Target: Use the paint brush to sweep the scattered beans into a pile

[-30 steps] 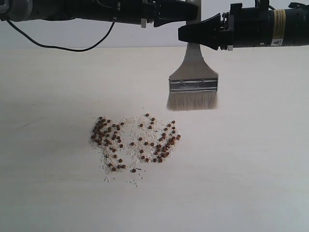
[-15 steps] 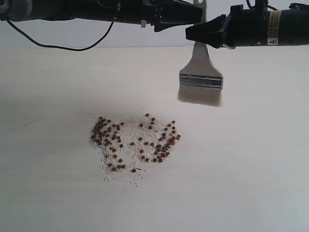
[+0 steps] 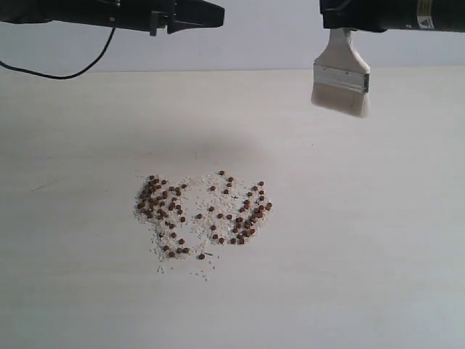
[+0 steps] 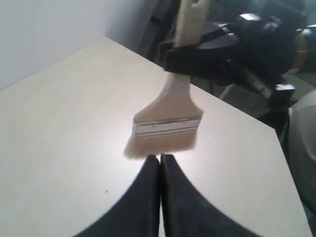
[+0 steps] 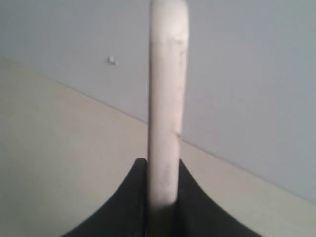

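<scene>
The beans (image 3: 203,212) lie on the table as a loose patch of reddish-brown dots over pale grit, denser at its left and right sides. The paint brush (image 3: 340,76) hangs in the air far behind and to the right of them, bristles down and tilted. My right gripper (image 3: 347,23) is shut on its pale handle (image 5: 168,98), which stands between the two black fingers (image 5: 136,197). My left gripper (image 3: 216,13) hovers at the top left, shut and empty. In the left wrist view its closed tips (image 4: 159,158) point toward the brush (image 4: 165,123).
The pale wooden table (image 3: 378,240) stretches bare around the bean patch. A black cable (image 3: 65,73) hangs from the left arm at the back. A plain wall (image 3: 269,36) runs behind the table's far edge.
The brush has risen and moved right and back, away from the beans. The left arm has pulled back to the left. The beans have not moved.
</scene>
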